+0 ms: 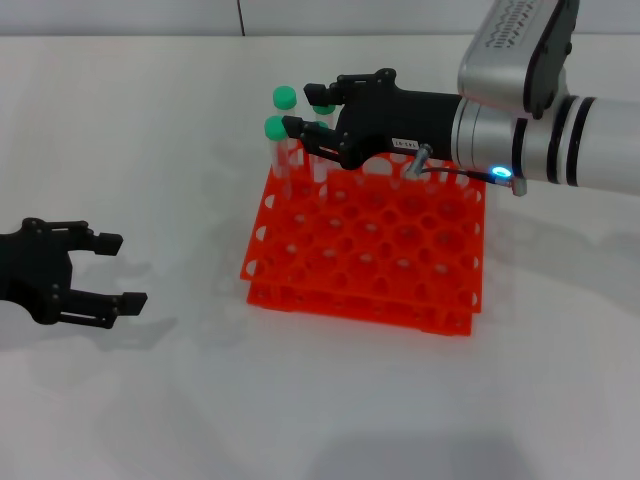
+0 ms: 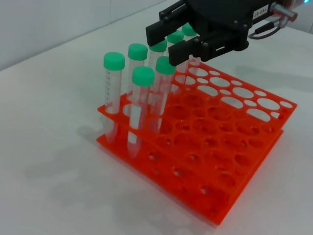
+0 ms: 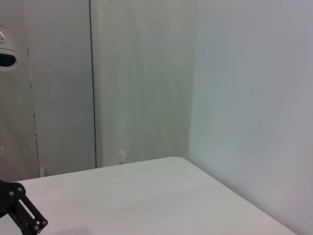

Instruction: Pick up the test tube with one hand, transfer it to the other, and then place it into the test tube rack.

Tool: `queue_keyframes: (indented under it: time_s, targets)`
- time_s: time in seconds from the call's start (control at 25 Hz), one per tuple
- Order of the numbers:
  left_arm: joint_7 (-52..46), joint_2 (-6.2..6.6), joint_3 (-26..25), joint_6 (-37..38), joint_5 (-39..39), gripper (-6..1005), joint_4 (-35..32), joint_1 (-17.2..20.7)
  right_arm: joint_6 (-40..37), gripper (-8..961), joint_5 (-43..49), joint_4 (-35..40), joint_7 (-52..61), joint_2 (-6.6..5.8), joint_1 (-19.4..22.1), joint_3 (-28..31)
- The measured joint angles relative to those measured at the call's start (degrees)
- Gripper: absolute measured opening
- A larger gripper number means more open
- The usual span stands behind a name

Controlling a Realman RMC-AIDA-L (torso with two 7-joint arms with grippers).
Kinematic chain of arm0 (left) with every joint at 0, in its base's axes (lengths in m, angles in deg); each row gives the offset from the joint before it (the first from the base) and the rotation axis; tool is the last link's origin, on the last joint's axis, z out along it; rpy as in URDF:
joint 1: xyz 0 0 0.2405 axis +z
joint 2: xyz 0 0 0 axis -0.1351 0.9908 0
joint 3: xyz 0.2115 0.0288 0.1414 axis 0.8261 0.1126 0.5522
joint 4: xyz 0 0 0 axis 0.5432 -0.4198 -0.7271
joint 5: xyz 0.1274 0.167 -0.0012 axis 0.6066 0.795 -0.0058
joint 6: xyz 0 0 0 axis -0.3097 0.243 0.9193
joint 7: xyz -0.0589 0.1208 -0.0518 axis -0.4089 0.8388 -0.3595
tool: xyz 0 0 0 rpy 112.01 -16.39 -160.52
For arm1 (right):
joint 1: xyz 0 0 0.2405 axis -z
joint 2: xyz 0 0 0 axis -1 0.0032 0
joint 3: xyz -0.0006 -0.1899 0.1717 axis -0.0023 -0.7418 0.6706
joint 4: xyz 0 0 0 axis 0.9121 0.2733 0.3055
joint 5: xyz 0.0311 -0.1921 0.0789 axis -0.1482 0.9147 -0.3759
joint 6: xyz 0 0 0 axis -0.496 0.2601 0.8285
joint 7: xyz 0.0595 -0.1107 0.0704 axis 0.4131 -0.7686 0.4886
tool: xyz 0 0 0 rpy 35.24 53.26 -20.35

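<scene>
The right tool [image 1: 308, 120], fingers spread and apparently empty, straddles an upright test tube [image 2: 161, 93] at the test tube rack's [image 1: 380, 250] eleven o'clock corner; the left tool [image 1: 110, 270] waits open at eight o'clock.

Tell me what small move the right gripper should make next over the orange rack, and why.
Probably draw the right gripper back to the right. Its fingers are spread around the green-capped test tube, which already stands in the test tube rack among the other tubes, so it looks released. Drawing back avoids knocking neighbours. The left gripper waits open above the table, apart.
</scene>
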Motion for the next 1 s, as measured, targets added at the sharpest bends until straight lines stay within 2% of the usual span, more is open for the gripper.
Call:
queue_keyframes:
  time_s: [0.28, 0.48, 0.68, 0.76, 0.84, 1.0]
  targets:
    - [0.0, 0.0, -0.1, 0.0, -0.3, 875, 0.0, 0.0, -0.6, 428, 0.0, 1.6, 0.0, -0.17, 1.4, 0.0]
    - [0.1, 0.0, -0.2, 0.2, -1.0, 875, 0.0, 0.0, -2.9, 448, 0.4, 5.8, 0.0, -0.46, 5.6, 1.4]
    - [0.2, 0.36, -0.9, 0.4, -4.3, 875, -0.1, 0.3, -10.4, 481, 0.5, 7.6, 0.4, -0.74, 10.0, 7.4]
    - [0.2, 0.36, -1.6, 0.6, -5.1, 875, -0.1, 0.4, -12.2, 494, 0.5, 7.6, 0.8, -1.07, 11.1, 9.4]
    - [0.0, 0.32, -2.2, 0.9, -5.8, 875, -0.1, 0.4, -13.6, 508, 0.8, 7.5, 1.5, -1.91, 12.0, 10.8]
    - [-0.5, 0.13, -2.9, 1.2, -7.2, 875, -0.3, 0.5, -16.1, 534, 5.6, 7.6, 4.2, -3.22, 12.9, 14.0]
